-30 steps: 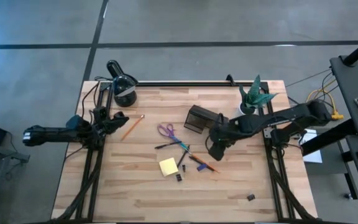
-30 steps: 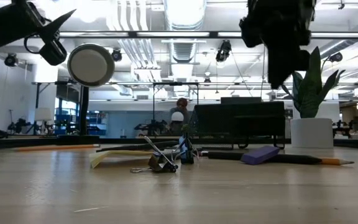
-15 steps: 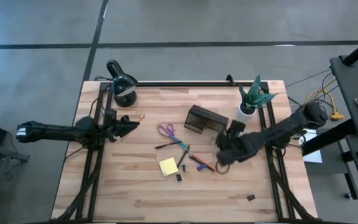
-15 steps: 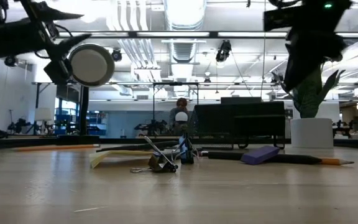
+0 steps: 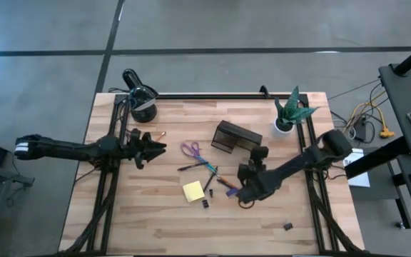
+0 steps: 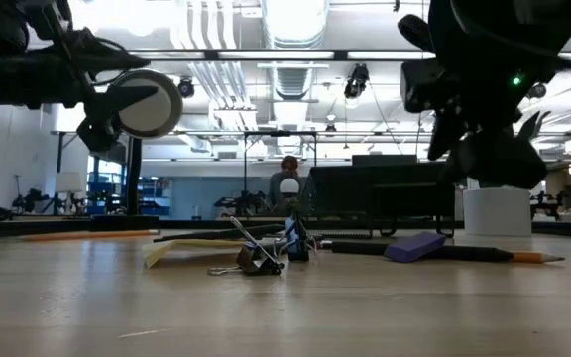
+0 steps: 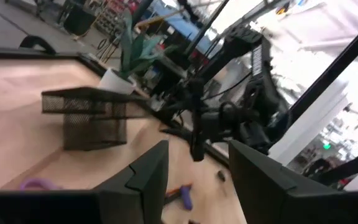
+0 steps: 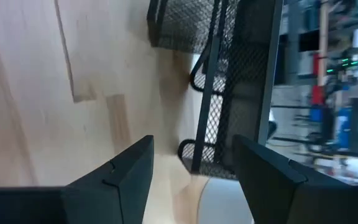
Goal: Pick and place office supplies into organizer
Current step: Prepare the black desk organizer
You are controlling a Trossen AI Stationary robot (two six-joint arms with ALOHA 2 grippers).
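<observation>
Right pincer (image 5: 247, 194) open, empty, low by the purple block (image 6: 415, 246) and pencil (image 6: 484, 255). Block: light, rigid, grab its flat sides. Left pincer (image 5: 155, 148) open, waiting.

No legible text, labels, brand marks, numbers or signs appear on any object in the current views.

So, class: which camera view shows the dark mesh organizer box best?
The left wrist view: the dark mesh organizer box stands whole and unobstructed on the wood. The high view shows only its top and front; the low view shows it partly blocked; the right wrist view crops it.
</observation>
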